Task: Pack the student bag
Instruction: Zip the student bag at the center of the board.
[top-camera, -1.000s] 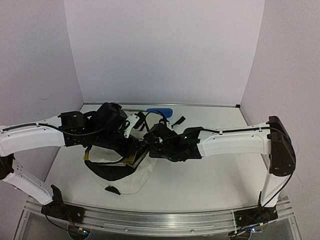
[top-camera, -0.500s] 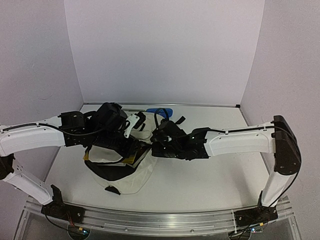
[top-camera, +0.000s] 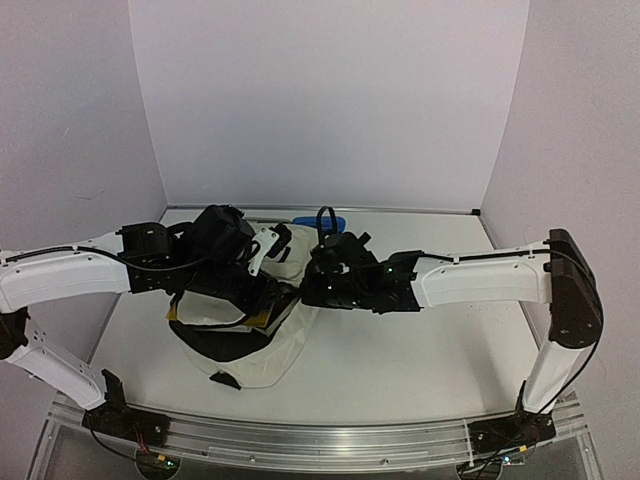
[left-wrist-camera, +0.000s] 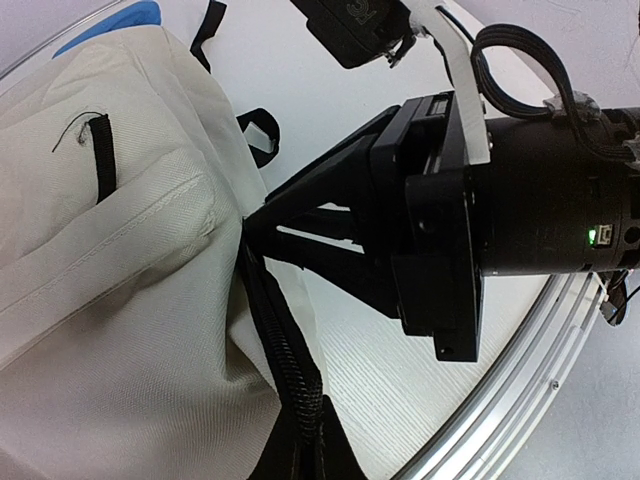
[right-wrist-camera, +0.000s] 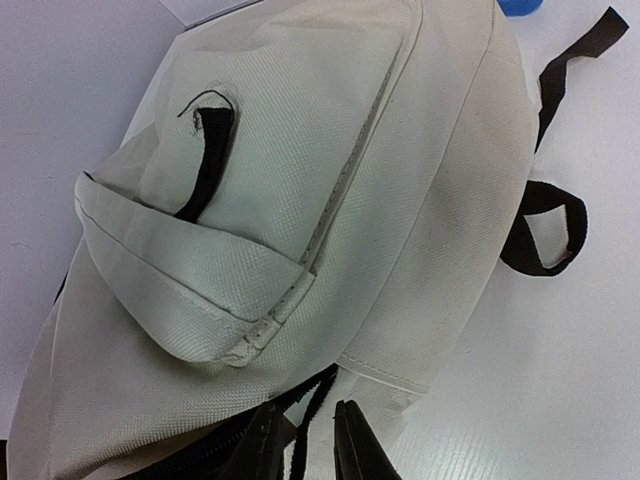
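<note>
My left gripper (top-camera: 270, 296) is clenched on the mouth of the bag (top-camera: 250, 365), slumped on the table (top-camera: 430, 350) between both arms, seen from above. From the left wrist, its cloth looks limp and light, the black zipper (left-wrist-camera: 285, 350) edge the firmest hold. From the right wrist, my right gripper (right-wrist-camera: 305, 445) straddles that edge, jaws narrow; whether it grips I cannot tell.
</note>
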